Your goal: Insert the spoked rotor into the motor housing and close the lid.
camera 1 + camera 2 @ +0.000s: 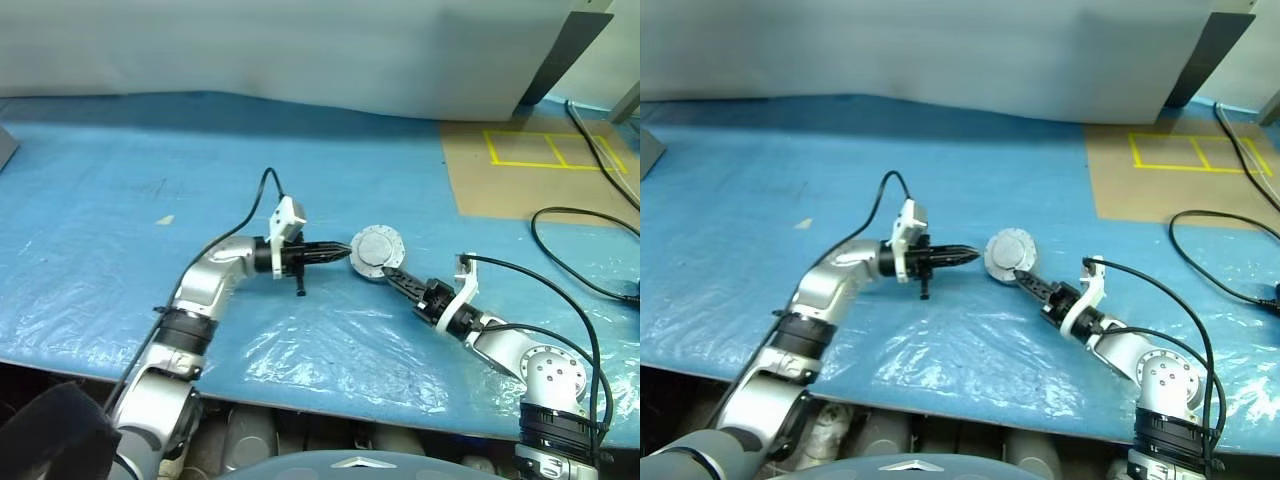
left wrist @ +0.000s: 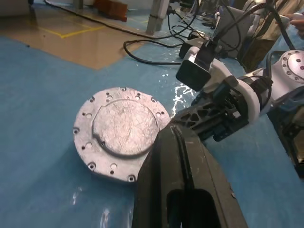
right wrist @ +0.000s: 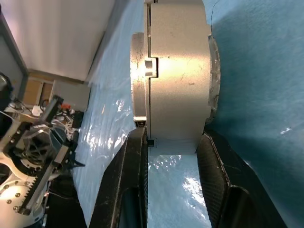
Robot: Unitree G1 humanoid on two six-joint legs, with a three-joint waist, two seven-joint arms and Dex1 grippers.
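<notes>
Left gripper (image 1: 343, 251) comes first, level above the blue plastic sheet (image 1: 120, 260), its black fingers pressed tight together with nothing between them, tips aimed at the round silver part and just short of its edge; from the left wrist view those two fingers (image 2: 178, 156) run as one dark wedge toward that part.

Next, centre stage, the motor housing (image 1: 377, 251); it is held above the sheet by the right gripper, a squat silver cylinder showing a flat grey top face with a raised plate and a ring of small holes around the rim (image 2: 118, 133); its windings cannot be seen, so the lid looks to be already on, though I cannot tell that seam for sure; no spoked rotor lying loose.

Then the right gripper (image 1: 392, 273), reaching in from the near right, fingers set narrowly apart; in the right wrist view they bracket the housing's side wall (image 3: 178, 76), one finger (image 3: 135, 161) at each flank, holding it.

Far right, black cables (image 1: 580, 270) loop over the sheet; yellow tape (image 1: 550, 150) marks brown board.
</notes>
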